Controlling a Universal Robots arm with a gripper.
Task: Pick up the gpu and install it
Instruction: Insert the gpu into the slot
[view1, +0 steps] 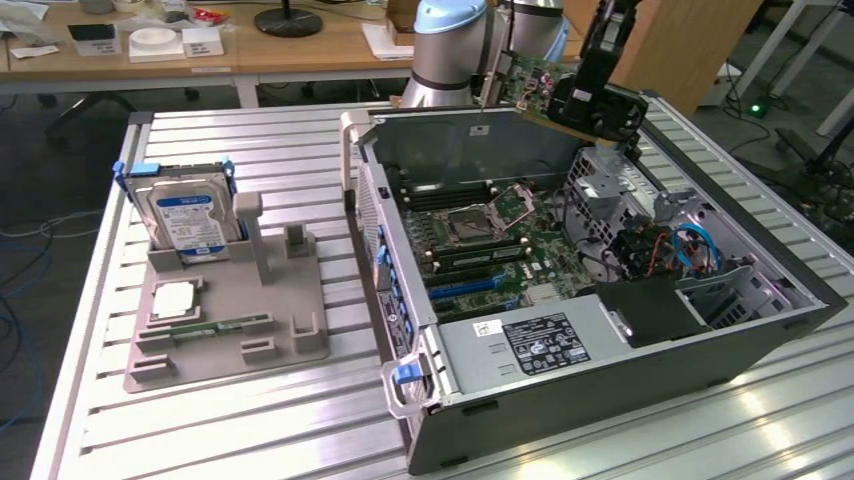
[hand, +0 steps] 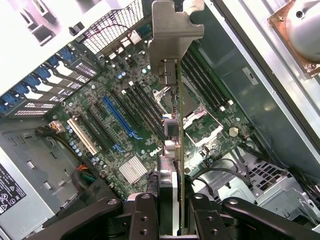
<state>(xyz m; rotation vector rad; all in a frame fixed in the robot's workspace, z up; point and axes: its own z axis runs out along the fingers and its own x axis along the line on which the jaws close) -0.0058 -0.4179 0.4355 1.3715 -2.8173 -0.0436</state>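
Exterior view: one arm, one gripper (view1: 585, 112), jaws part-closed and clamped on the one gpu (view1: 531, 72), held tilted in the air over the far rim of the one open computer case (view1: 561, 400). Inside it, one motherboard (view1: 507, 250). At the exterior view's left, one gray holder (view1: 227, 360) carries one upright hard drive (view1: 187, 220), one processor chip (view1: 174, 300) and one memory stick (view1: 214, 327). Wrist view: gpu (hand: 172, 150) edge-on between two fingers (hand: 145, 215), long axis running away from them to its metal bracket (hand: 175, 25), above the motherboard (hand: 95, 95)
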